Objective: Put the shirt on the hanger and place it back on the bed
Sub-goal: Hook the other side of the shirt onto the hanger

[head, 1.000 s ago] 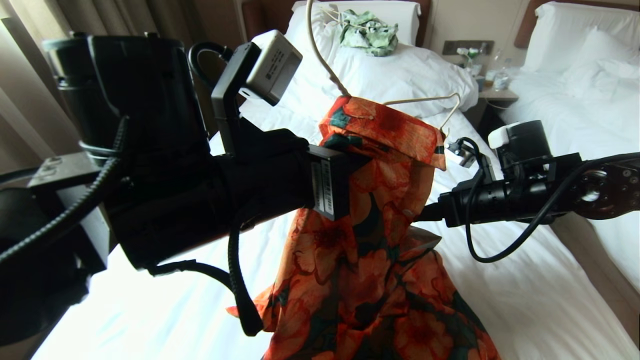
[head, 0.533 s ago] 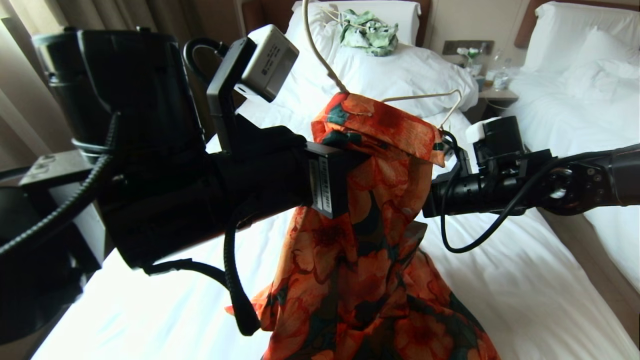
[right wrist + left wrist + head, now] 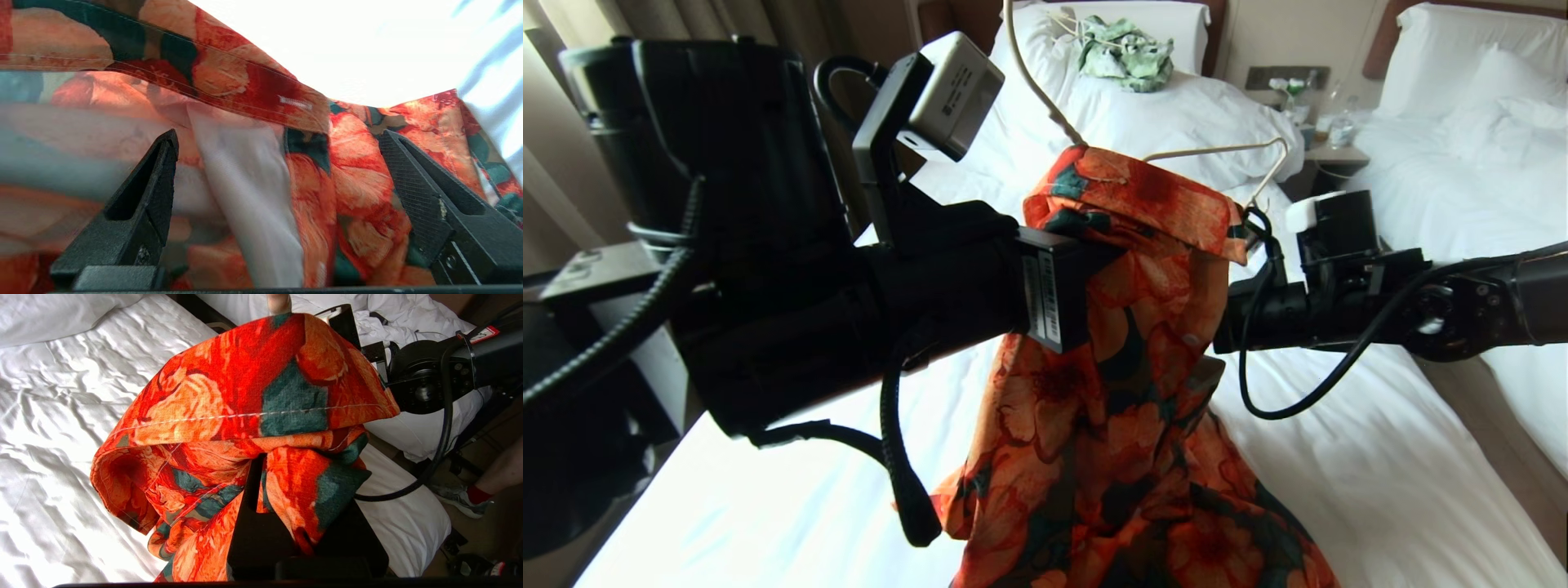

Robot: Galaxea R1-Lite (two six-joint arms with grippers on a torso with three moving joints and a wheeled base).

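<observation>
Your left pincer gripped the shirt bunched, hanging lengthwise above the bed. Your right pincer gaped, fabric directly ahead. Hanger shoulder bare on that nearer side.

The head camera looked forward and down over both arms along the bed. The left wrist camera sat very close behind the shirt, facing across the bed. The right wrist camera pressed nearest, shirt filling it. All three views shared the shirt.
</observation>
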